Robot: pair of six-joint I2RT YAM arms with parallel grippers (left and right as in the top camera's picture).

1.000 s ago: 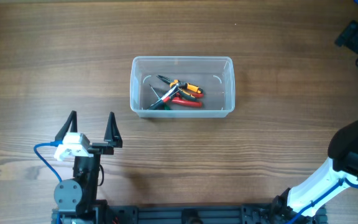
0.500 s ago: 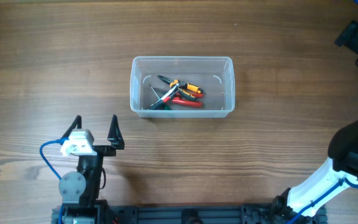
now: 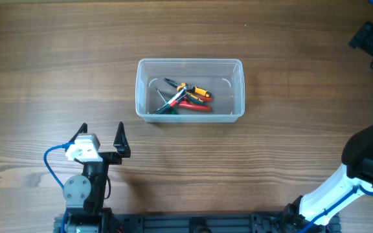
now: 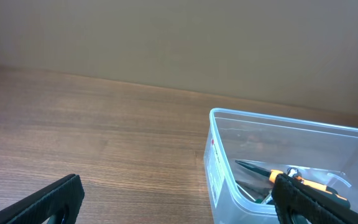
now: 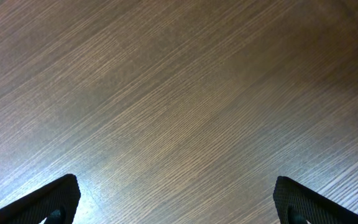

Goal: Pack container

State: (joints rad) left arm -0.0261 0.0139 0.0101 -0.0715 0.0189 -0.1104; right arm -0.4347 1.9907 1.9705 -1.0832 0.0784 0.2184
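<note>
The clear plastic container (image 3: 190, 62) stands at the table's centre. Inside lie several hand tools: orange-handled pliers (image 3: 197, 92), red-handled pliers (image 3: 197, 107) and a green-handled tool (image 3: 168, 110). My left gripper (image 3: 101, 129) is open and empty, in front of the container and to its left, well apart from it. In the left wrist view the container's near wall (image 4: 229, 174) and the orange-handled pliers (image 4: 303, 182) show beyond my open left gripper (image 4: 179, 199). My right gripper (image 5: 179, 199) is open and empty over bare wood; the overhead view shows it at the far right corner (image 3: 371, 39).
The right arm's body (image 3: 368, 158) stands along the table's right side. The wooden table (image 3: 57, 58) surrounds the container. A blue cable (image 3: 47, 158) loops beside the left wrist.
My left gripper has drawn back a little toward the front edge and slightly right, still open. The container, the tools and the right arm have not moved.
</note>
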